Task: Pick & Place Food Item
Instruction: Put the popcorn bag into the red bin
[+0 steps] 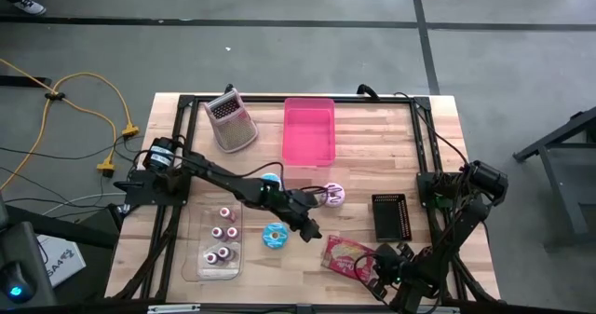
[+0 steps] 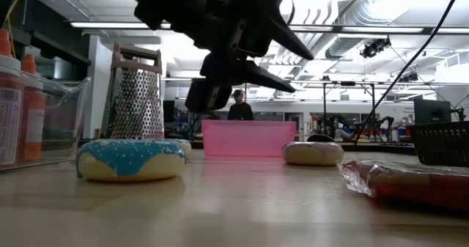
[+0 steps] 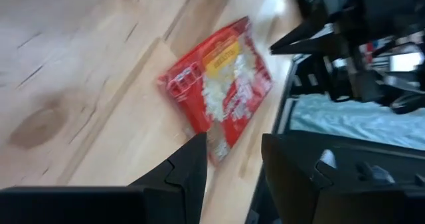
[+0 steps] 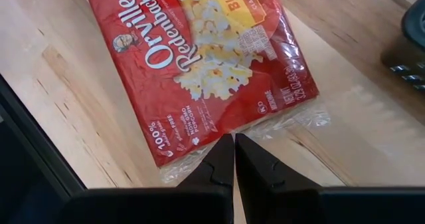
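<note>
A red popcorn bag (image 1: 349, 256) lies flat on the table near the front edge, also seen in the right wrist view (image 4: 199, 64) and the left wrist view (image 3: 219, 84). My left gripper (image 1: 314, 228) hangs open above the table just left of the bag, fingers slanting down toward it, nothing between them (image 3: 232, 164). My right gripper (image 4: 234, 154) is shut, its tips at the bag's clear end seam. A blue donut (image 1: 275, 235) and a pink-and-white donut (image 1: 333, 196) rest on the table. My right gripper comes steeply from above, from the table's near right. Its shut fingertips (image 4: 222, 159) stand at the clear seam (image 4: 279, 125) on the bag's near end. Whether they touch or pinch the seam cannot be told. The bag lies flat on the wood.
A pink bin (image 1: 309, 130) and a metal grater (image 1: 230, 120) stand at the back. A clear tray (image 1: 219, 244) with small items sits at front left, and a black basket (image 1: 391, 216) at the right. A person (image 2: 239, 108) shows beyond the table.
</note>
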Robot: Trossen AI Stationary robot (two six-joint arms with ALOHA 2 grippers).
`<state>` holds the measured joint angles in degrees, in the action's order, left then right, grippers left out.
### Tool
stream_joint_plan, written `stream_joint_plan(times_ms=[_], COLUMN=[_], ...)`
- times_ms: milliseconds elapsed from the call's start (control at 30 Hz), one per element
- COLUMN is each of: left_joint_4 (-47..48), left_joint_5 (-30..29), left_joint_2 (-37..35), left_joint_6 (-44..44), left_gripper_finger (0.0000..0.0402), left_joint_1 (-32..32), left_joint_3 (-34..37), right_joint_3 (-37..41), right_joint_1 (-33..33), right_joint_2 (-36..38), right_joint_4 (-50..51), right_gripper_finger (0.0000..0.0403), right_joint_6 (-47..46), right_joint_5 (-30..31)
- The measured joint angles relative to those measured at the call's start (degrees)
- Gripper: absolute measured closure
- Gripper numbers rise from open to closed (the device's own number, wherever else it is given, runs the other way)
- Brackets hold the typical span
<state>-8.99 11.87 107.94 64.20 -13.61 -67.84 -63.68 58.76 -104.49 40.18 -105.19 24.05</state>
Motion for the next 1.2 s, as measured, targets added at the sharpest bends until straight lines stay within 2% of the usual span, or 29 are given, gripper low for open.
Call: stream_joint_plan(times_ms=[133, 333, 600, 833, 1067, 1200], left_joint_4=[6.6, 7.8, 13.0, 12.5, 11.8, 12.1], left_joint_5=[-1.0, -1.7, -1.7, -1.7, -1.2, 0.0], left_joint_2=[0.0, 0.0, 0.0, 0.0, 1.0, 1.6], left_joint_6=[-1.1, -1.2, -1.2, -1.9, -2.1, -1.8], left_gripper_finger=[0.0263, 0.0263, 0.0263, 0.0263, 0.0263, 0.0263], left_joint_1=[0.4, 0.9, 0.6, 0.5, 0.2, 0.2], left_joint_3=[-1.7, -2.3, -2.3, -2.3, -2.2, -2.1], right_joint_3=[0.0, 0.0, 0.0, 0.0, -0.1, -0.2], right_joint_1=[-0.1, -0.8, -1.1, -1.5, -2.2, -2.8], right_joint_2=[0.0, 0.0, 0.0, -0.4, -4.4, -5.2], right_joint_4=[0.0, 0.0, -0.4, -1.2, -4.4, -6.5], right_gripper_finger=[0.0401, 0.0401, 0.0401, 0.0401, 0.0401, 0.0401], right_joint_6=[0.5, 0.5, 0.0, 0.4, 1.3, 1.8], right_joint_5=[0.6, 0.7, -2.2, -1.5, -3.0, -0.8])
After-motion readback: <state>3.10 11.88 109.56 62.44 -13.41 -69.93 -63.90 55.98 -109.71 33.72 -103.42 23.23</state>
